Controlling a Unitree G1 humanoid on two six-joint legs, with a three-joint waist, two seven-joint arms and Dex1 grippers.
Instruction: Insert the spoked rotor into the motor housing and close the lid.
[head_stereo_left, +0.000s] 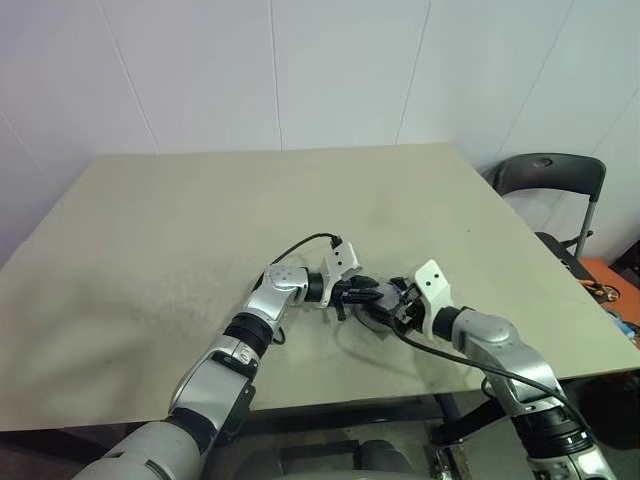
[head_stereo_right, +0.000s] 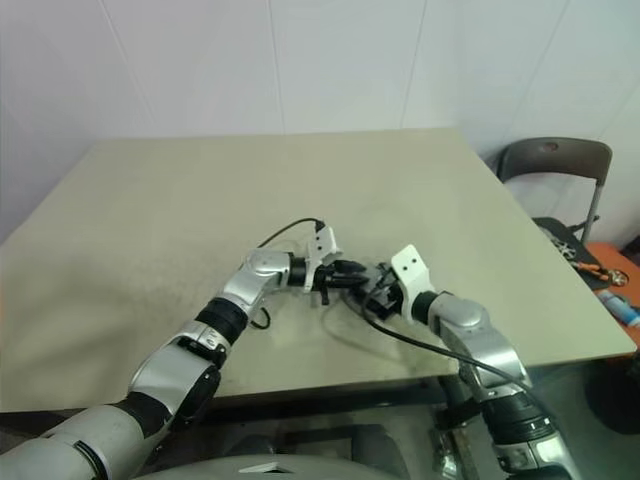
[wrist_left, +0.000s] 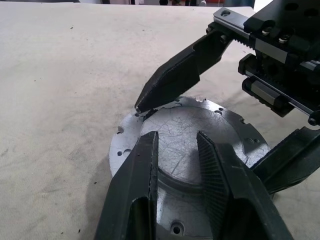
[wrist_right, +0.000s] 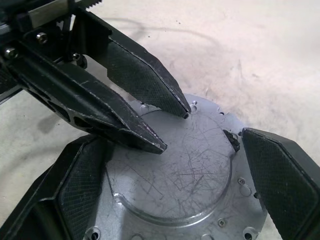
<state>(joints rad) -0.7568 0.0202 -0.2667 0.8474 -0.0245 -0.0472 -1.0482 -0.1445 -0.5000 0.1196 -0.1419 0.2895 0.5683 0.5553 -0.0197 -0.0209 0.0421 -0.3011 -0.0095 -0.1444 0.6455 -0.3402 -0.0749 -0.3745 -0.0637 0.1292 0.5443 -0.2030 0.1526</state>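
1. Two robot arms are seen meeting near the front edge of a beige table, over a round silver metal part that lies flat on the tabletop.
2. The part is shown from the wrist views as a scratched disc with a raised round centre and a flange of small screw holes and notches; whether this is the lid or the closed motor housing cannot be told, and no spokes or windings can be made out.
3. The right gripper is held wide open astride the disc, one black finger beside the rim on each side; contact with the rim cannot be confirmed.
4. The left gripper is laid across the disc's top with its fingers drawn narrowly apart, a slim gap between them, nothing visibly clamped; the tips are placed over the raised centre.
5. The two grippers are crossed over the same part, the left one's fingers passing between those of the right.
6. A dark chair is seen beyond the table's far right corner, against a white wall
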